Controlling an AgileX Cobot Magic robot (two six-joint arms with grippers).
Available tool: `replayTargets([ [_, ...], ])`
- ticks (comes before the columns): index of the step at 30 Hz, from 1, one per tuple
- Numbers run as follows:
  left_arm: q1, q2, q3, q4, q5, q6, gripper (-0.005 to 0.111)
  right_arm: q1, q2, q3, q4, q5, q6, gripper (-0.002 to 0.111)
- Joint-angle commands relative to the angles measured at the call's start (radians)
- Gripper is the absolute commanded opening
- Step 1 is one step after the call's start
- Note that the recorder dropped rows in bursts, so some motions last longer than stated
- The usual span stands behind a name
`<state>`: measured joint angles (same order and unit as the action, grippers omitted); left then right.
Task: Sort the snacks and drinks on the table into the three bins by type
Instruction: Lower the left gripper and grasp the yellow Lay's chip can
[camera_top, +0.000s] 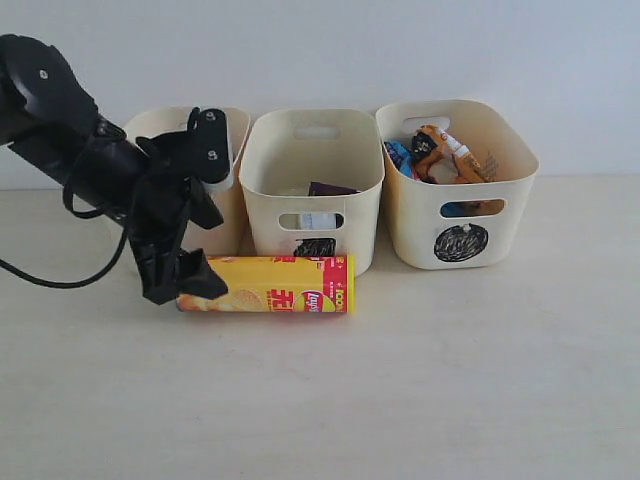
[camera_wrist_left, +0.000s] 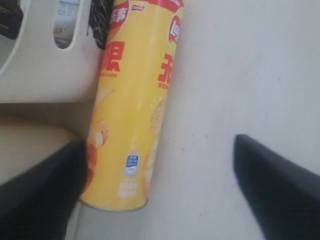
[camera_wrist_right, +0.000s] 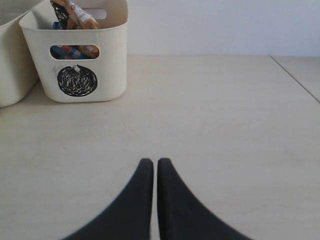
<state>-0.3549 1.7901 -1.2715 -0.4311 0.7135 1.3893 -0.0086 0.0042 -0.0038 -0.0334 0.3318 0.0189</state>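
The yellow chip tube (camera_top: 275, 285) (camera_wrist_left: 132, 100) lies on its side on the table (camera_top: 400, 380), just in front of the middle bin (camera_top: 268, 160). My left gripper (camera_top: 186, 289) (camera_wrist_left: 160, 150) is open and low over the tube's plain end. Neither finger (camera_wrist_left: 40, 195) is against the tube. The dark purple carton (camera_top: 331, 188) and the white-and-blue box (camera_top: 318, 219) sit in the middle bin. The circle bin (camera_top: 500, 190) (camera_wrist_right: 112, 60) holds the blue bag (camera_top: 399, 155) and the orange-brown bag (camera_top: 445, 150). My right gripper (camera_wrist_right: 155, 162) is shut and empty. The pink tube is out of view.
The left bin (camera_top: 236, 135) stands behind my left arm (camera_top: 90, 150), mostly hidden. A black cable (camera_top: 60, 280) loops down to the table at the left. The table's edge (camera_wrist_right: 295, 75) runs to the right of the circle bin.
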Motion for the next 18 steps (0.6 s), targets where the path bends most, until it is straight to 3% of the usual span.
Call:
replayTargets([
  [1, -0.005, 0.059, 0.008, -0.025, -0.026, 0.019, 0.095, -0.003, -0.004, 0.004, 0.001, -0.003, 0.001, 0.0],
  [14, -0.006, 0.198, 0.008, -0.027, -0.301, 0.082, 0.091, -0.003, -0.004, 0.004, 0.001, -0.003, 0.004, 0.0],
  [18, -0.006, 0.218, 0.008, -0.141, -0.321, 0.175, 0.091, -0.003, -0.004, 0.004, 0.001, -0.003, 0.004, 0.0],
])
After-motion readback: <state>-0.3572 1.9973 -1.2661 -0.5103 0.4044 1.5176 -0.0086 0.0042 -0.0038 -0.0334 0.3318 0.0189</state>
